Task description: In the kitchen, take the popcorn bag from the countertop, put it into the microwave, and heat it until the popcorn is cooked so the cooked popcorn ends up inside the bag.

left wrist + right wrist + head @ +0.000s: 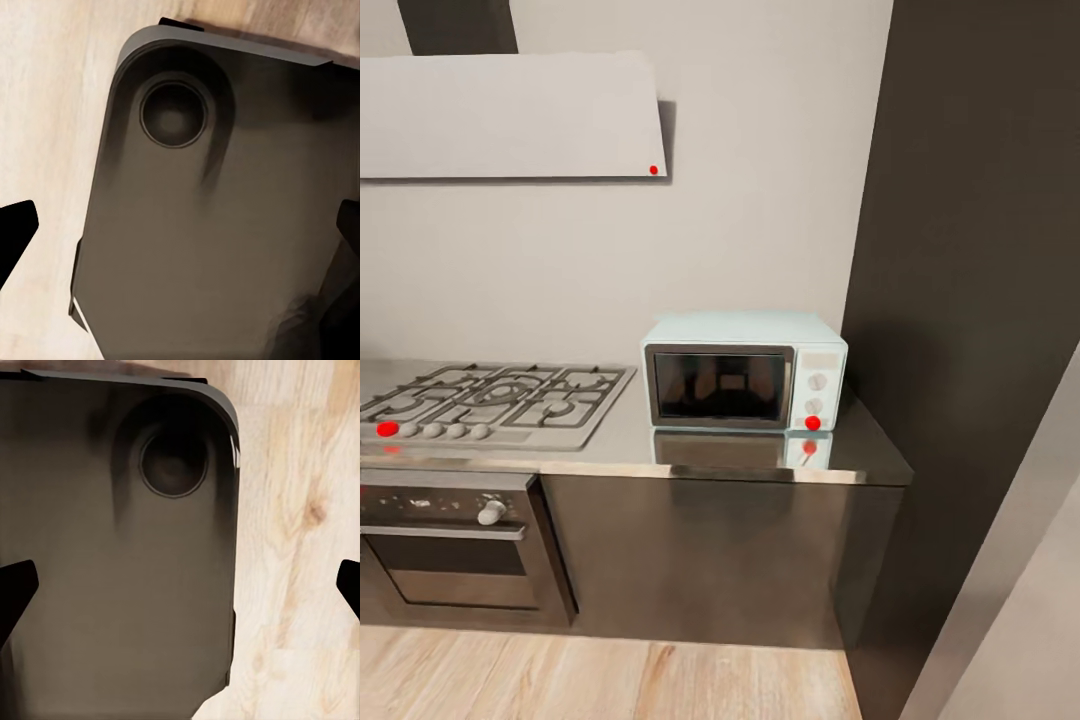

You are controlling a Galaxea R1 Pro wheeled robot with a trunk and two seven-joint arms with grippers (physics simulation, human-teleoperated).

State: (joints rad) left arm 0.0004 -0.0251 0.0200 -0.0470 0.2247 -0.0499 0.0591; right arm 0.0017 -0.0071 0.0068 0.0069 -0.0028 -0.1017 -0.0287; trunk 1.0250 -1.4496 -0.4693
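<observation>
Approach step: microwave [745, 371] shut on counter [610, 440], bag unseen beside it; both tools [180, 225] [180, 585] spread wide, empty; next, locate bag.

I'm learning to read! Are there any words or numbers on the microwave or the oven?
None can be read.
Pale blue microwave, white panel with round knobs: any marks are too blurred to read.
Black oven, strip beside its silver knob: small pale marks, too small to read.
Grey gas hob: no text visible.
</observation>
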